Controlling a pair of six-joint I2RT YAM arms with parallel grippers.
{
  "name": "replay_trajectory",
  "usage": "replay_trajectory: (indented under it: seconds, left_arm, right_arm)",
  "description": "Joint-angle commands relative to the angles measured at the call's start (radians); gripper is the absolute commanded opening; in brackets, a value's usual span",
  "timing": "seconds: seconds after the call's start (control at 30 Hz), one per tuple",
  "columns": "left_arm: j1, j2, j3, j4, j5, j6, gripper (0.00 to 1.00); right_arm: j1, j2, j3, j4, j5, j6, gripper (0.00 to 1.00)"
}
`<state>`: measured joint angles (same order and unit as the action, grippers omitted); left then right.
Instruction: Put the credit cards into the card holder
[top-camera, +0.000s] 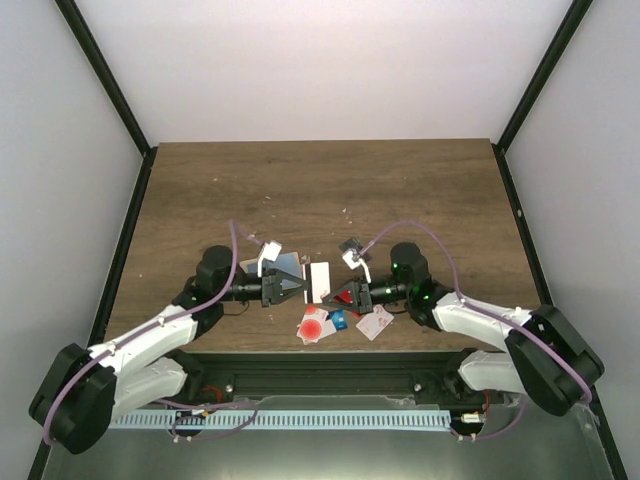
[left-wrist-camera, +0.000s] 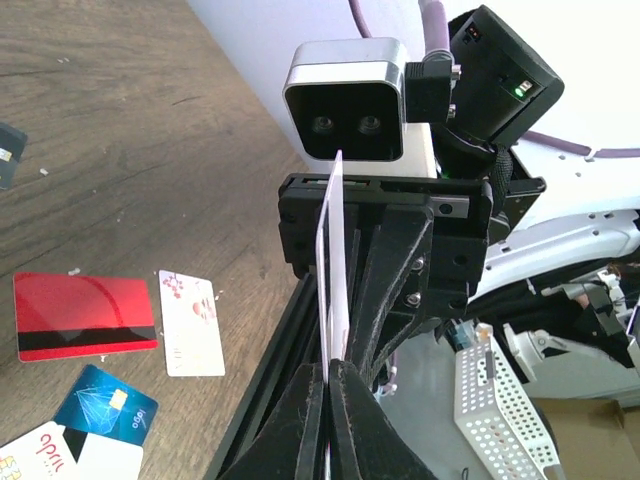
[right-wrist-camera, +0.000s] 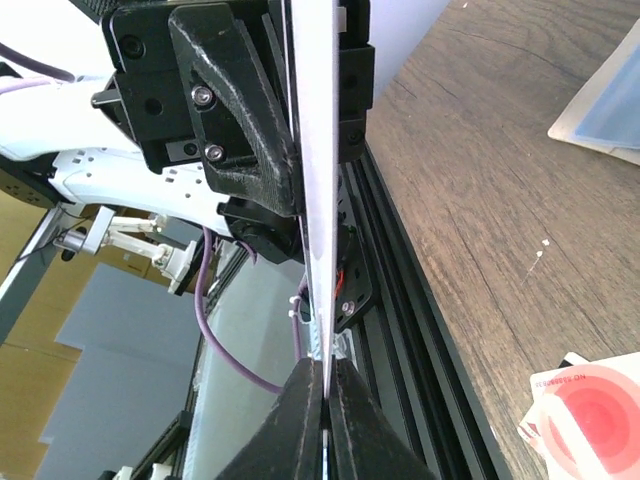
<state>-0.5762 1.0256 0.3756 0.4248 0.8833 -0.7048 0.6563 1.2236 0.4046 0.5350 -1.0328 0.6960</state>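
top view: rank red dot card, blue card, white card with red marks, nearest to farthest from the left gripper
1. red dot card: near edge, just toward the bases from the left gripper, which pinches a plain white card.
2. blue card: next to its right, only a little farther.
3. white card with red marks: farthest right along that edge.

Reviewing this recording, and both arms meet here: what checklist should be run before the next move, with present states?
1. Left tool shut on white card: ok.
2. Right tool shut on same card: ok.
3. Card off the table, standing on edge: ok.
4. Red card and blue card lying clear of it: ok.
5. Card holder's opening ready: cannot tell.
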Motion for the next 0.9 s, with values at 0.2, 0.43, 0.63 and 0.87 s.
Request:
replay_trajectory:
  seconds: [0.2,0.43,0.63,0.87]
  left_arm:
    - [0.047,-0.040,0.101,-0.383,-0.336,0.068,0.04]
    - [0.168,-0.049,0.109,-0.536,-0.401,0.037,0.04]
    - [0.221,0.043,0.152,-0.620,-0.300,0.070,0.04]
    - [0.324,0.114,0.190,-0.758,-0.264,0.146,0.04]
  right_arm:
    - [-0.017,0.028,0.174,-0.315,0.218,-0.142,0.62]
    - [-0.024,0.141,0.262,-0.455,0.416,-0.150,0.71]
    - [-0.024,0.270,0.369,-0.500,0.469,-0.151,0.69]
    - [-0.024,0.360,0.472,-0.520,0.444,-0.166,0.68]
